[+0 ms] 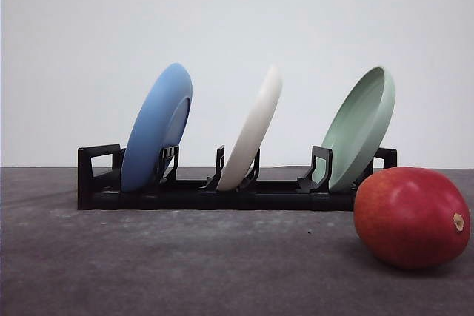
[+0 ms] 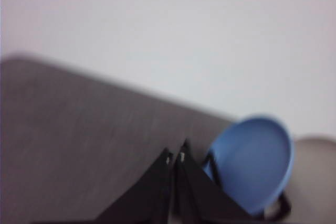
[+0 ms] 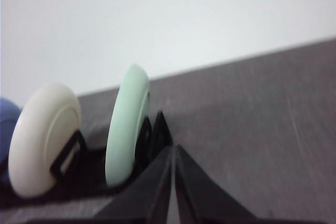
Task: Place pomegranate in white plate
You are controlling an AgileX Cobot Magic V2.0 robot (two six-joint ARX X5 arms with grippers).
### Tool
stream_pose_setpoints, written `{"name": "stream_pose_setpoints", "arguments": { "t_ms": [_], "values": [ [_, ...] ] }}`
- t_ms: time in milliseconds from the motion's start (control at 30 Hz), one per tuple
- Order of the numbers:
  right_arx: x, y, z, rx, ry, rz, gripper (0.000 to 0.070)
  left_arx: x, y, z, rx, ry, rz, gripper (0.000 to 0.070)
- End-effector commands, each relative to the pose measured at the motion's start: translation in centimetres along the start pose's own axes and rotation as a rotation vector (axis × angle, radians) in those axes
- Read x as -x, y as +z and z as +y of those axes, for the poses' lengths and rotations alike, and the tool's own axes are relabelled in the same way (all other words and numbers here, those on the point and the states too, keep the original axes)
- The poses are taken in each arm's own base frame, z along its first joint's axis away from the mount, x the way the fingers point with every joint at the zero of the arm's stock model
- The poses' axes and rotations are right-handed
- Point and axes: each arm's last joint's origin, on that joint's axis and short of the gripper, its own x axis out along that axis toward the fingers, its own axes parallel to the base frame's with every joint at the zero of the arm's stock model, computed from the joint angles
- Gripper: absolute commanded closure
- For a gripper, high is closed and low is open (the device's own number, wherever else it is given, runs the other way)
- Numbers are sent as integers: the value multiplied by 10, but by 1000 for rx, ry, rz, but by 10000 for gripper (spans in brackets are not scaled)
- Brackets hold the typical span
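The pomegranate [image 1: 412,217] lies on the bench [image 1: 185,264], right of the black rack [image 1: 222,194] where the white plate [image 1: 253,129] stands upright, middle slot. Both the left gripper [image 2: 175,157] and right gripper [image 3: 173,149] appear closed, though blurred.

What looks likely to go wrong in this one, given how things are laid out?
The white plate stands tilted on edge in the black rack, so it offers no flat surface; the pomegranate would probably roll off. The fruit is smooth and rounded, so it may slip from the fingers. Pulling the plate out could knock the green plate.
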Motion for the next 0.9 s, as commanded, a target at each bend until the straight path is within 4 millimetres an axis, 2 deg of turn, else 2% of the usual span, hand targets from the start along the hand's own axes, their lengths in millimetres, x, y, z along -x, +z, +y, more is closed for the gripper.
{"name": "stream_pose_setpoints", "arguments": {
  "t_ms": [0, 200, 433, 667, 867],
  "values": [
    [4, 7, 3, -28, -9, 71, 694, 6, 12, -5, -31, 24, 81, 697],
    [-1, 24, 12, 34, 56, 233, 694, 2, 36, -15, -136, 15, 315, 697],
    [-31, 25, 14, 142, 173, 373, 694, -27, 42, -18, -133, -51, 492, 697],
    [-55, 22, 19, 184, 281, 422, 694, -57, 40, -23, -175, -120, 518, 697],
    [-63, 21, 31, 253, 377, 408, 693, -78, 38, -42, -258, -263, 479, 697]
  ]
}}
